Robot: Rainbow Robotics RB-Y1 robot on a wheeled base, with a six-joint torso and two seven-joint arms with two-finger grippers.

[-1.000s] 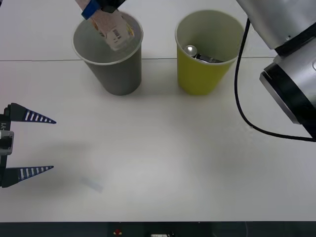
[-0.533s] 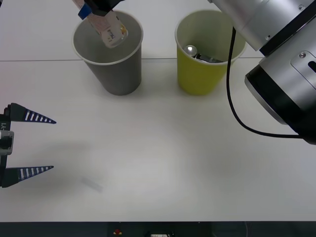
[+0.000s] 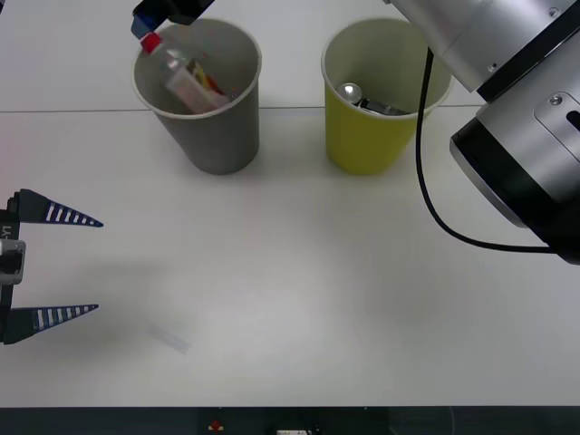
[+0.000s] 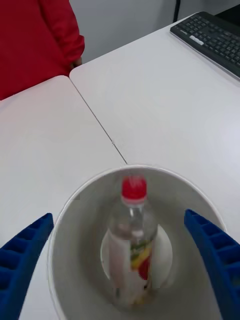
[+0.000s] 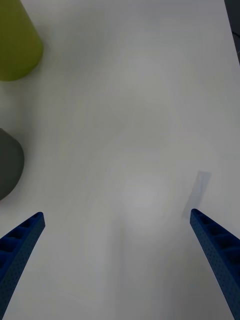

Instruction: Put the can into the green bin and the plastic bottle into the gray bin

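Bottle time: the plastic bottle (image 3: 184, 77) is dropping into the gray bin (image 3: 201, 136), just released, with its red cap up near the rim, and in the right wrist view it (image 4: 132, 240) is almost upright in the bin's hollow (image 4: 75, 235), label facing the camera. The right gripper (image 4: 120, 260) is hovering directly over that bin's mouth, its blue fingers (image 4: 22, 250) spread wide to either side of the rim and gripping nothing at all; in the front view its dark tip (image 3: 168, 11) is showing at the top edge, just above the cap. Over to the right, the green bin (image 3: 376, 136) is standing beside the gray one, near but not touching, and the can (image 3: 362, 98) is lying down inside it, shiny round end catching the light, though its dark body is hard to make out and is probably resting on the bin's floor. The left gripper (image 3: 54, 265) is waiting raised at the table's (image 3: 299, 290) left edge, well apart from both bins, fingers (image 3: 63, 216) held wide apart and empty; its wrist camera is looking across bare white tabletop (image 5: 140, 125), with the green bin (image 5: 15, 45) and gray bin (image 5: 7, 162) peeking in at one side.
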